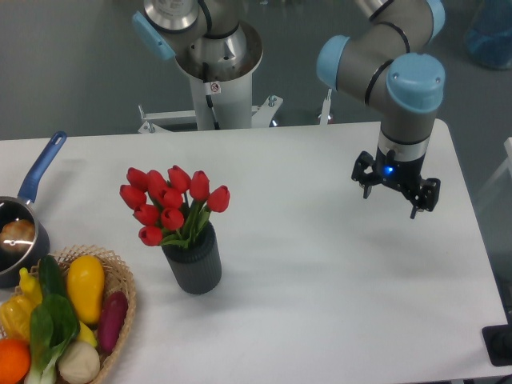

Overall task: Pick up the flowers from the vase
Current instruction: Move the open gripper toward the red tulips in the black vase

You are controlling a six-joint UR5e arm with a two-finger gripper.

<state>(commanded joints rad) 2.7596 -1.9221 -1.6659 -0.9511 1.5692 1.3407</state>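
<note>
A white matte worktop (320, 264) stands on a grey floor, the arm's pedestal behind it. The black two-finger gripper (394, 200) hangs over the right side with its jaws spread apart, holding nothing. Well to its left, the bunch of red tulip buds (172, 204) stands in the dark grey ribbed cup (194, 264).

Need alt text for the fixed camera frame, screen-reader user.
A bunch of red tulip flowers stands upright in a dark grey ribbed vase on a white table, while the robot's gripper hovers empty well off to the right, fingers apart. At the left edge sit a basket of vegetables and a blue-handled saucepan.
</note>
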